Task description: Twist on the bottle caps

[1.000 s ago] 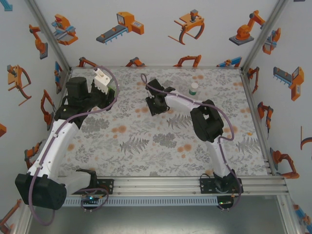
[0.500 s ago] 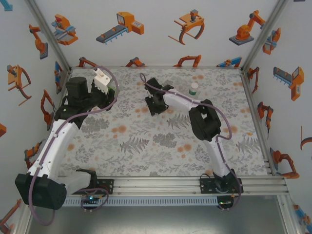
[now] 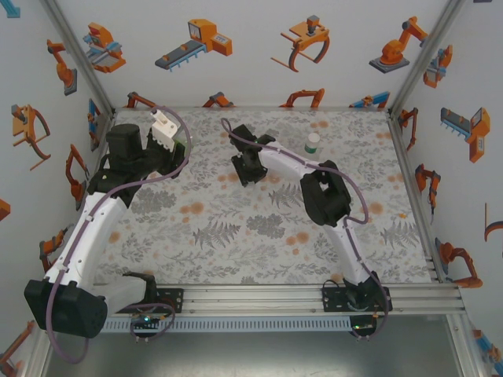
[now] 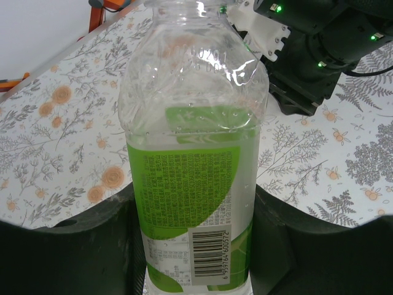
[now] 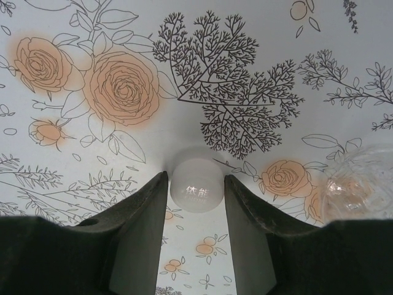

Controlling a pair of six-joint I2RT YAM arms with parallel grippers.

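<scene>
Bathing the table (image 3: 259, 228) in bright, even white light from above, leaving only faint, soft-edged shadows on the table beneath the arms. Rendering the top view sharp across the whole table. Catching small white glints on the clear shoulder of the bottle (image 4: 193, 74) above the table, its label print crisp. Washing out the whitish cap (image 5: 196, 187) slightly against the table. Sinking into dark, blurred foreground nearest the lens in both wrist views.
</scene>
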